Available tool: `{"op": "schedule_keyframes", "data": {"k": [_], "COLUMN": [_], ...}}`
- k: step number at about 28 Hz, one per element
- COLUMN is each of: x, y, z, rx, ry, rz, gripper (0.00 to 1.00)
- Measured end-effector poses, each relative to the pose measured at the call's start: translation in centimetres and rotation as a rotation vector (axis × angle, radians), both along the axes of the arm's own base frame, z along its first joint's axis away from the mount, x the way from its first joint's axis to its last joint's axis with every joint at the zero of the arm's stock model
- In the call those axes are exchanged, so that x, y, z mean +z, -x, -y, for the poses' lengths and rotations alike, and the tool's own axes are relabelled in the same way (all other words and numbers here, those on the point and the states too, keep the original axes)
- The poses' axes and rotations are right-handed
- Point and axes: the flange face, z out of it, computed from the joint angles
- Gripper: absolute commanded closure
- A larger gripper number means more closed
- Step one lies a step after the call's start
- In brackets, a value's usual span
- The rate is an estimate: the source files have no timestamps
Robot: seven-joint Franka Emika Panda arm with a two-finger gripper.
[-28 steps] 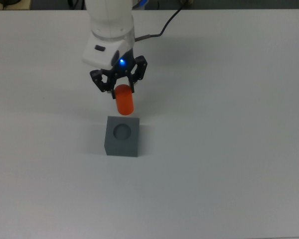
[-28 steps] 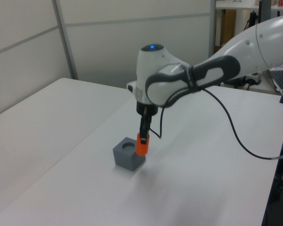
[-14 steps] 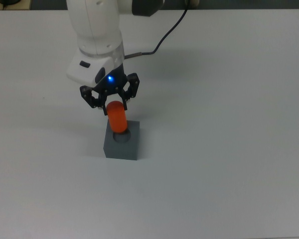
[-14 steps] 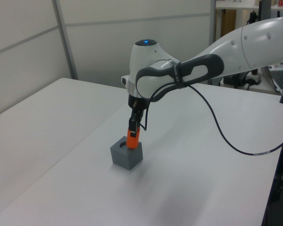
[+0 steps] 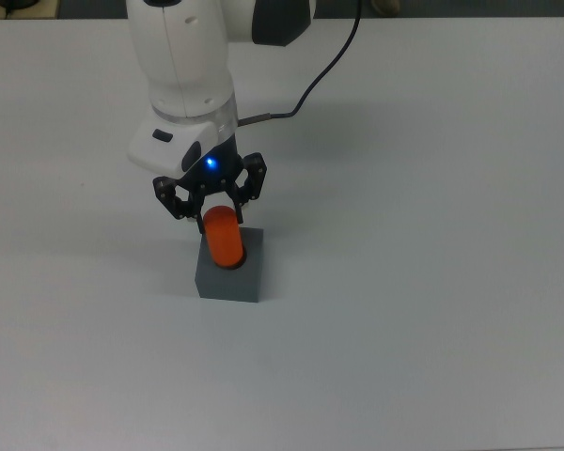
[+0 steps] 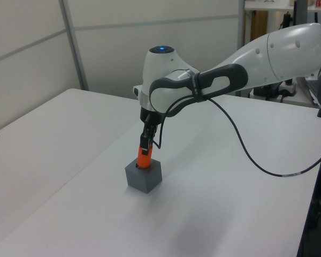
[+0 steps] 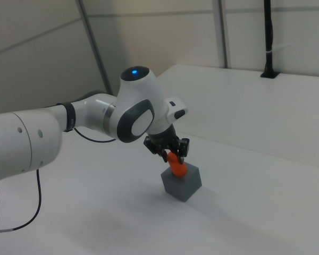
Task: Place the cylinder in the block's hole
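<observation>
Hand (image 5: 211, 200) gripping cylinder (image 5: 224, 237) upright, directly above block (image 5: 229, 277); lower end entering hole, long axis near vertical.

My arm reaches down, wrist near vertical, gripper (image 5: 211, 200) pointing at the desk (image 5: 432, 282), fingers clamped on the cylinder (image 5: 224, 237).
</observation>
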Motion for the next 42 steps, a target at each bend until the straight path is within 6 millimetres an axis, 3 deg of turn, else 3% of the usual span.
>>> {"op": "schedule_keyframes", "data": {"k": [4,6,7,9,17,21,25,29,36,42], "x": [-0.9,-1.3,-1.3,-1.3,0.7,4.5,9.1,11.5,11.3,11.1], "y": [-0.3,-0.4,-0.5,-0.5,-0.2,1.3,3.8,5.7,6.5,6.5], "z": [-0.2,-0.3,-0.4,-0.4,-0.1,1.1,3.7,5.9,9.2,9.8], "rx": [0.000,0.001,0.001,0.001,0.000,-0.009,-0.042,-0.067,-0.121,-0.131], "ry": [-0.002,-0.002,-0.002,-0.002,-0.001,0.002,0.025,0.093,0.118,0.119], "rz": [0.000,-0.001,0.002,0.003,-0.028,-0.124,-0.194,-0.223,-0.254,-0.260], "gripper": [0.82,0.70,0.52,0.00,0.00,0.00,0.00,0.00,0.00,0.00]}}
